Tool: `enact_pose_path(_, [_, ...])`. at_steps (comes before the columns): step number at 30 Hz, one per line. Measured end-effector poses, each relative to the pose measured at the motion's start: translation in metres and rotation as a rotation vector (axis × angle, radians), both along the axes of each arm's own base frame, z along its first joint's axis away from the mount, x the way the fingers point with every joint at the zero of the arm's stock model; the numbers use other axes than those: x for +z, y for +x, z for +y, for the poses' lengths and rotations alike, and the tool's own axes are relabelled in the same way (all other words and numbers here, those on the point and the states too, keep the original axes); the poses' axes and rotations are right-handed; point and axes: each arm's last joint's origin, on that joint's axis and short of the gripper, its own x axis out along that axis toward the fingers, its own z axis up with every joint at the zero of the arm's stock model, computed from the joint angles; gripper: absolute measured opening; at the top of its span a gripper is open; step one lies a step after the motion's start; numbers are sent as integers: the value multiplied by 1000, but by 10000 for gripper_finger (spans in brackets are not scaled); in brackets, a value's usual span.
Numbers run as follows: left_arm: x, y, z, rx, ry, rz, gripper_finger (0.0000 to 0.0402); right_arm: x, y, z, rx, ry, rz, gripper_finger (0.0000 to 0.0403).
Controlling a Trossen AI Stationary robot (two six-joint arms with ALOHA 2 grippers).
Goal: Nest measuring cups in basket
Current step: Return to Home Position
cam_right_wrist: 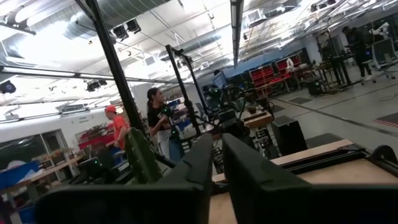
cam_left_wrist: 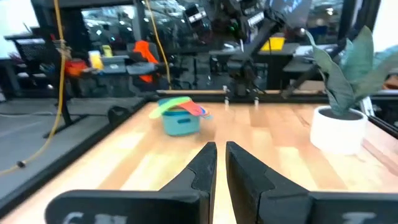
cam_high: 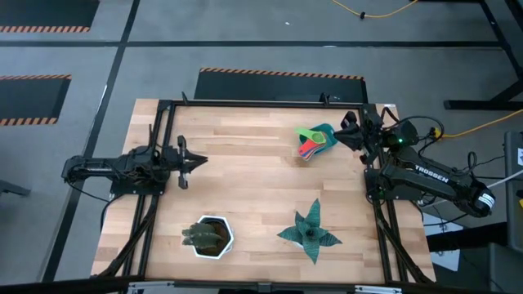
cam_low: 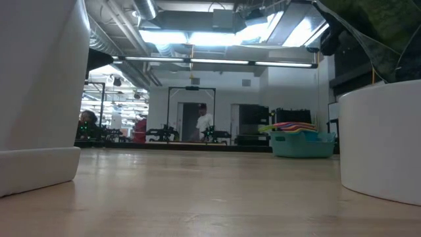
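The teal basket [cam_high: 327,135] stands near the table's far right corner. The measuring cups [cam_high: 310,142] are stacked inside it, with green, yellow, red and blue handles sticking out over its left rim. The low view shows the basket [cam_low: 302,144] with the cups [cam_low: 292,126] piled above its rim, and the left wrist view shows the basket [cam_left_wrist: 181,123] far ahead. My right gripper [cam_high: 343,131] hovers just right of the basket, shut and empty; its fingers [cam_right_wrist: 217,163] face the room. My left gripper [cam_high: 201,162] waits shut at mid-left of the table, and its fingers [cam_left_wrist: 220,167] point toward the basket.
A white hexagonal pot with a dark plant [cam_high: 211,237] stands near the front edge, left of centre. A green star-shaped plant [cam_high: 310,232] stands in a white pot at front right. Bare wood lies between the arms. People stand in the room beyond [cam_right_wrist: 155,115].
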Motion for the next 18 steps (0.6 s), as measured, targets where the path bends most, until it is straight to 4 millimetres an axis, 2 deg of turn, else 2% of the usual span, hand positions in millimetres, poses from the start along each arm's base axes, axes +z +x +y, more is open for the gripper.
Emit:
enact_pose_path(4, [-1,0,-1,-22,-6,10,27,0,0,0,1,-4,1,9])
enact_pose_path(13, [-1,0,-1,-28,-5,12,27,0,0,0,4,-10,1,4])
enact_pose_path(18, [-1,0,-1,-28,-4,12,27,0,-1,3,71,-10,19,4])
